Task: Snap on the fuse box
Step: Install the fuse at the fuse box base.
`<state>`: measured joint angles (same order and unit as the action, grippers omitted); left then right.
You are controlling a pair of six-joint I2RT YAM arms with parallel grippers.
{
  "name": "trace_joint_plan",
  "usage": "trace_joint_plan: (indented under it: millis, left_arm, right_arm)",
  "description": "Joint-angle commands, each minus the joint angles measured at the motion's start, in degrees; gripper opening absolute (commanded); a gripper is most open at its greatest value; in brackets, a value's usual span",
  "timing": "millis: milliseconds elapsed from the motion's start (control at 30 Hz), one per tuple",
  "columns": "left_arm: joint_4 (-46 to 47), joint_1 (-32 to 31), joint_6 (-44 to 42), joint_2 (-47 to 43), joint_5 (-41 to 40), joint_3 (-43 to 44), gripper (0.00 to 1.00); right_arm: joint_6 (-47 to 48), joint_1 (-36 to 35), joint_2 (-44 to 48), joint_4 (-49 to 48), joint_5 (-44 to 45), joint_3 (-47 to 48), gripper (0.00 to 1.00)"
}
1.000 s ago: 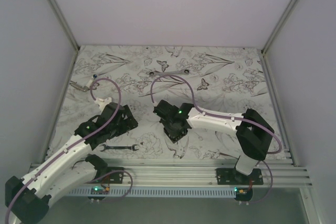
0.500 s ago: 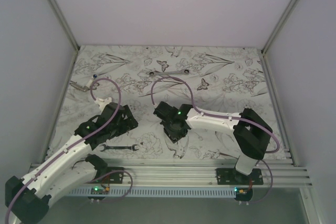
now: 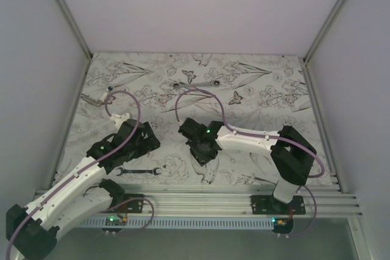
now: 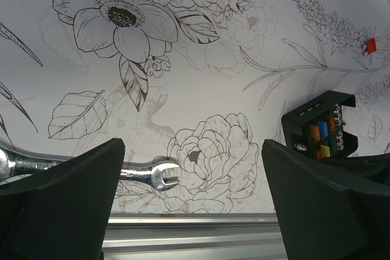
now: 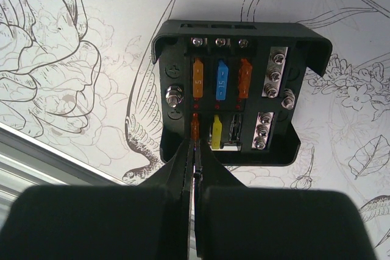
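On the flower-printed table [image 3: 268, 77], the fuse box [image 5: 234, 89] lies open right of the wrench [image 4: 146, 173], the right gripper [image 5: 195, 150] shut, its tips at an orange fuse [image 5: 195, 125] in its slot, the left gripper [image 4: 190, 150] wide and empty over the wrench; unbraced, the box may skid and jam the fuse, which only the right wrist view shows.

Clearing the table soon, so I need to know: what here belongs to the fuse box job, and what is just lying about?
Job: fuse box, orange fuse at the shut right pincer's tips.
Lying about: wrench near the open left pincer, second wrench farther back, small red piece.
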<state>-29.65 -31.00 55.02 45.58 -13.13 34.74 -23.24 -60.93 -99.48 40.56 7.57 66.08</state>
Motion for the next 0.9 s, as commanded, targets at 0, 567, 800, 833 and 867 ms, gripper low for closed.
trace_joint_plan:
  millis: [0,567,800,833,867]
  left_arm:
    - [-1.7,0.3,-0.1,-0.1,0.2,-0.6,0.99]
    - [-1.7,0.3,0.1,0.9,3.1,0.1,0.99]
    - [-1.7,0.3,0.4,1.8,4.6,0.5,0.99]
    - [-1.7,0.3,0.4,2.1,4.9,0.6,0.99]
    - [-1.7,0.3,0.4,2.5,5.2,0.9,0.99]
  right_arm:
    - [-0.6,-0.1,-6.2,-0.1,-3.3,-5.3,0.0]
    - [-0.9,-0.9,3.3,-0.3,-0.7,0.2,0.16]
    - [-0.6,-0.1,8.8,-1.1,1.5,0.4,0.35]
    - [-0.6,0.4,9.2,-1.2,1.7,-0.1,0.36]
    - [-0.6,1.3,10.3,-1.3,2.1,-0.9,0.36]
